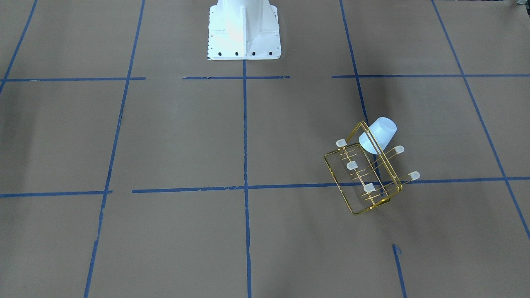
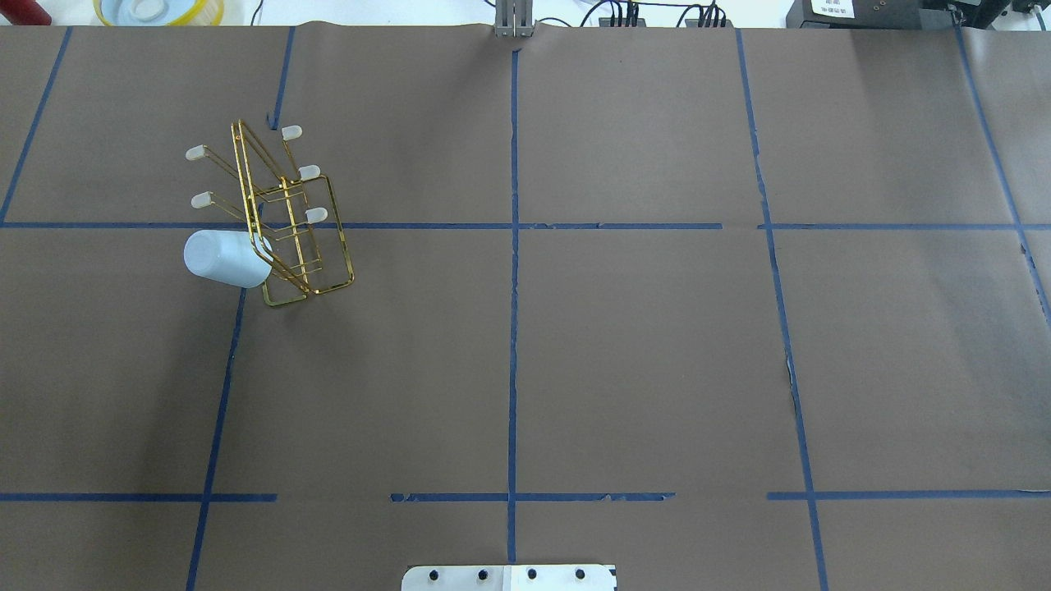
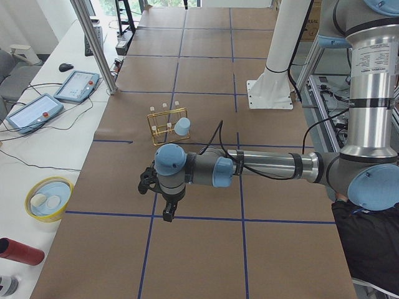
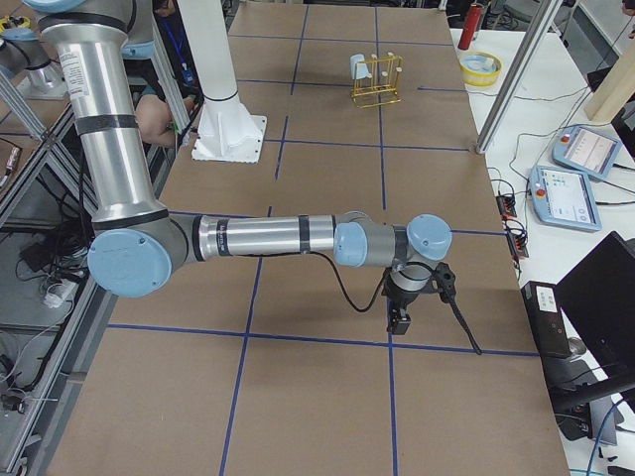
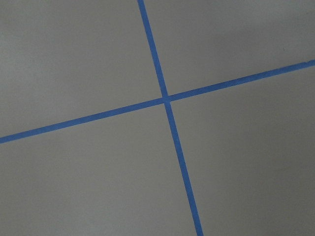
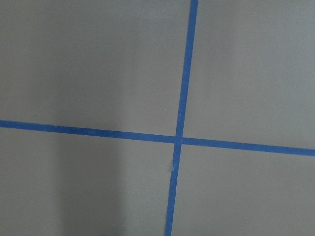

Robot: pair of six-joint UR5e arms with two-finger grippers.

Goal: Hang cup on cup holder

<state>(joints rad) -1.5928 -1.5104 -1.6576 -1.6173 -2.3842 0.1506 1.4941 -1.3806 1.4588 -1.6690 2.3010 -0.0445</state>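
The pale blue cup (image 1: 379, 133) sits upturned on a prong at one end of the gold wire cup holder (image 1: 332, 173), tilted outward. In the overhead view the cup (image 2: 223, 258) is at the near left end of the holder (image 2: 341, 230), at the far left of the table. No gripper touches them. My left gripper (image 3: 167, 212) shows only in the exterior left view, pointing down over the table well short of the holder (image 3: 167, 113); I cannot tell if it is open. My right gripper (image 4: 397, 319) shows only in the exterior right view, far from the cup (image 4: 358, 67); I cannot tell its state.
The white robot base (image 1: 244, 31) stands at the table's middle edge. Blue tape lines cross the brown table. Off the table on the left side are a yellow bowl (image 3: 48, 198), a red cylinder (image 3: 19, 251), tablets (image 3: 78, 84) and an aluminium post (image 3: 93, 43).
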